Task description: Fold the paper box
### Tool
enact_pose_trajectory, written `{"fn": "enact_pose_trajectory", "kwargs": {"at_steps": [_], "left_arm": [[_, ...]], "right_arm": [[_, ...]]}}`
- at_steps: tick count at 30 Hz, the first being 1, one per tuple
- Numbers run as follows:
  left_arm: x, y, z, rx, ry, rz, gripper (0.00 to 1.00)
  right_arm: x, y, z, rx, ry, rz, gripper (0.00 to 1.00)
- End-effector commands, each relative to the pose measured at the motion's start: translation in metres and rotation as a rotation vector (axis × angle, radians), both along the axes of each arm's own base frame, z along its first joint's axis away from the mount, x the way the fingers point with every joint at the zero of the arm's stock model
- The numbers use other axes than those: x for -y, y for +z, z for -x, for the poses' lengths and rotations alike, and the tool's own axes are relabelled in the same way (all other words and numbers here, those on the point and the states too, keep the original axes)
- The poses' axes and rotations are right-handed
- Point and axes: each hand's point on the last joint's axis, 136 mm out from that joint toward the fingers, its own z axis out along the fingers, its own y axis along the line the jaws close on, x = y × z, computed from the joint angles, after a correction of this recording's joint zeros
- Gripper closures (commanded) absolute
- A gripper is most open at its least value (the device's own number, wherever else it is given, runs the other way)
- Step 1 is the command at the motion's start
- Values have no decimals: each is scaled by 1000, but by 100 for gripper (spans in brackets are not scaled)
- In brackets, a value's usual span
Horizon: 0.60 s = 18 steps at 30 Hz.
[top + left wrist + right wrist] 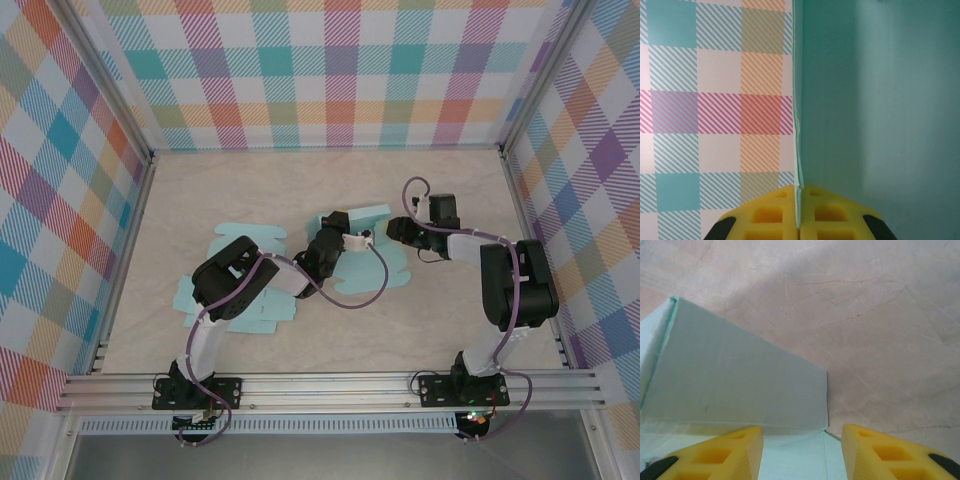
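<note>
Paper box [392, 268] lies mid-counter [880, 315], mostly still a flat sheet. Left hand [801, 192] is pinched closed on the edge of a raised panel [880, 100]. Right hand [802, 432] is partly open and empty, facing an upright flap [740, 385]. Judged early: most walls not yet folded.

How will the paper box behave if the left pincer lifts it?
Probably light and floppy: the box is thin sheet, seen edge-on in the shut left pincer. Likely to bend at creases, since one flap stands up before the open right pincer. It may slide on the smooth table.
</note>
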Motion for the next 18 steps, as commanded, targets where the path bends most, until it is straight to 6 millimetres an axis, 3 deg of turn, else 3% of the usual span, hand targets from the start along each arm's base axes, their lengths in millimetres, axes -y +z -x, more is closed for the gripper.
{"fn": "enact_pose_trajectory", "kwargs": {"at_steps": [1, 13, 18], "left_arm": [[17, -34, 17, -70, -106, -75, 95], [18, -31, 17, -67, -108, -72, 95], [18, -32, 18, -68, -112, -72, 95]], "right_arm": [[-21, 13, 1, 105, 87, -18, 53], [-23, 9, 19, 132, 96, -12, 53], [-16, 6, 18, 130, 64, 29, 52]]}}
